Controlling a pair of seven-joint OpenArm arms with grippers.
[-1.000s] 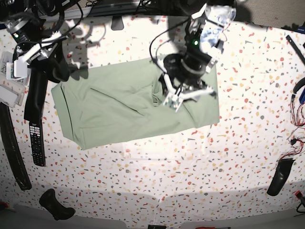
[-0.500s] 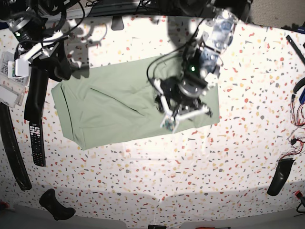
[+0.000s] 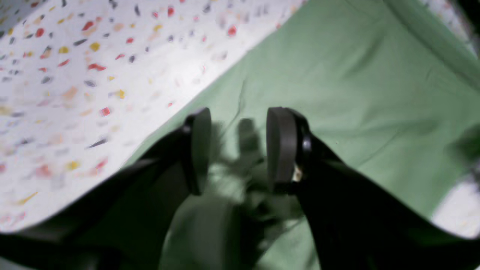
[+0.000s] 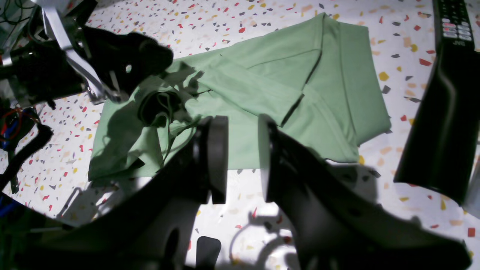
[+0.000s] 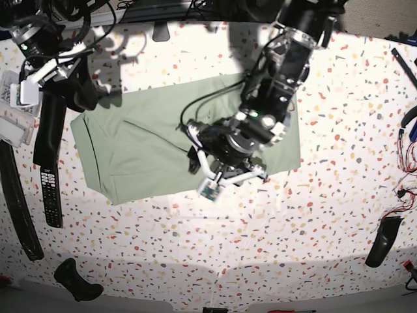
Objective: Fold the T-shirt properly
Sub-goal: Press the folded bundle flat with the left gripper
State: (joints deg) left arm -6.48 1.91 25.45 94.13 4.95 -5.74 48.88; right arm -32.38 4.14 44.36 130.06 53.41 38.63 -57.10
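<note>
Across the speckled table (image 5: 313, 215) the T-shirt (image 5: 143, 150) lies as a broad, partly folded rectangle, its long axis running from the remote control (image 5: 51, 192) side toward the opposite end of the table. The end of the cloth nearest the remote is flat, with a turned-over flap; the far end is rumpled and partly hidden beneath the left arm.

Measured from the remote, the left gripper (image 3: 238, 150) hangs over the shirt's far half, close to the cloth's near edge, so it is much the nearer claw. In its wrist view the pads stand apart with bare green fabric and their shadow showing between them; nothing is pinched, so it reads as released. The tips do not touch the cloth, though that view is blurred.

Up beside the remote, off the shirt's end, the right gripper (image 4: 242, 157) is raised above bare table, looking across the shirt's width. Its jaws are parted by a narrower gap and grasp nothing.

My judgement: the next fold turns on the left claw, which has cloth directly under it, taking a fresh hold on the loose end.
</note>
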